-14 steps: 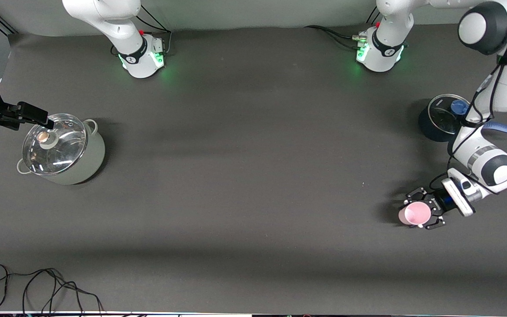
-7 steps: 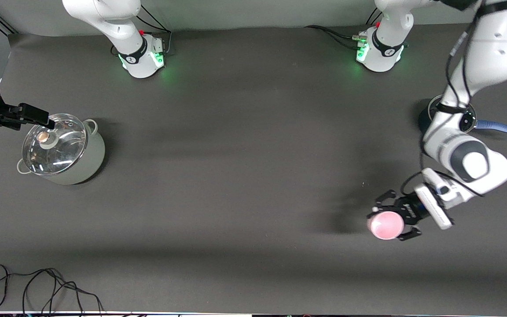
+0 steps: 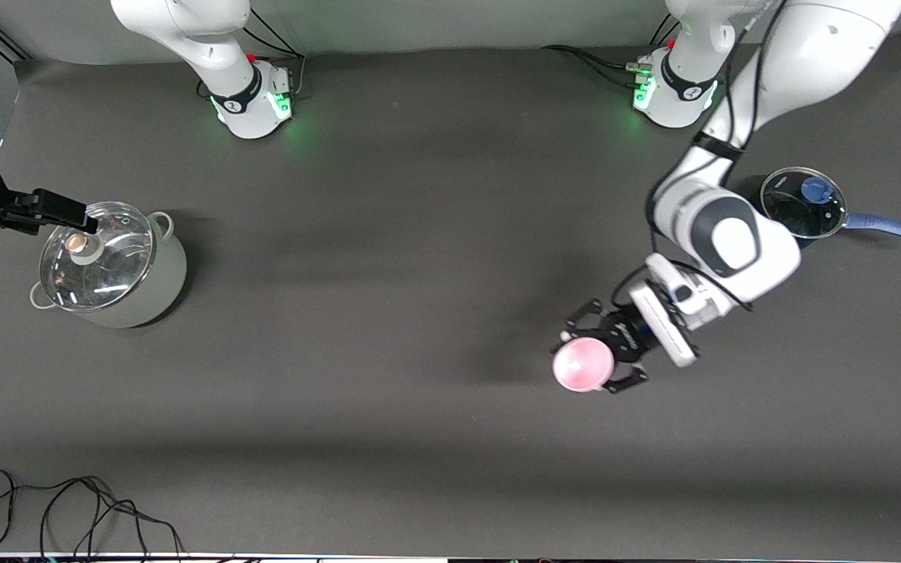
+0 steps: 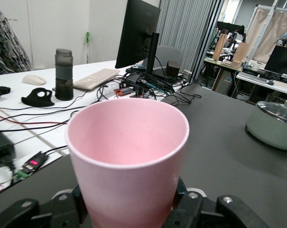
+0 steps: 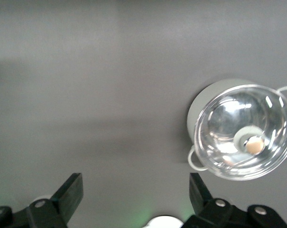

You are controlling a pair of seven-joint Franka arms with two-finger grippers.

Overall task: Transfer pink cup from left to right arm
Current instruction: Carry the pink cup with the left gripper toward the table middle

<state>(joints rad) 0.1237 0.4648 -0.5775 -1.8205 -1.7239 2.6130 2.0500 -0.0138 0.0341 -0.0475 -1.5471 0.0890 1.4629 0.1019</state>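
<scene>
The pink cup (image 3: 583,365) is held in my left gripper (image 3: 593,358), whose black claw fingers are shut round its lower body. It hangs in the air over the dark mat, partway from the left arm's end toward the table's middle. In the left wrist view the cup (image 4: 129,152) fills the middle, with my left gripper (image 4: 130,209) closed on its base. My right gripper (image 3: 75,213) is open and empty at the right arm's end, over the rim of the lidded grey pot (image 3: 110,264). In the right wrist view my right gripper (image 5: 136,194) has its jaws wide apart.
The grey pot with a glass lid also shows in the right wrist view (image 5: 243,130) and the left wrist view (image 4: 273,126). A dark saucepan with a glass lid and blue handle (image 3: 801,205) stands near the left arm. Loose black cables (image 3: 67,508) lie at the mat's front edge.
My left arm lifted the pink cup off the mat and carried it toward the table's middle. My right gripper stayed over the pot's rim.
</scene>
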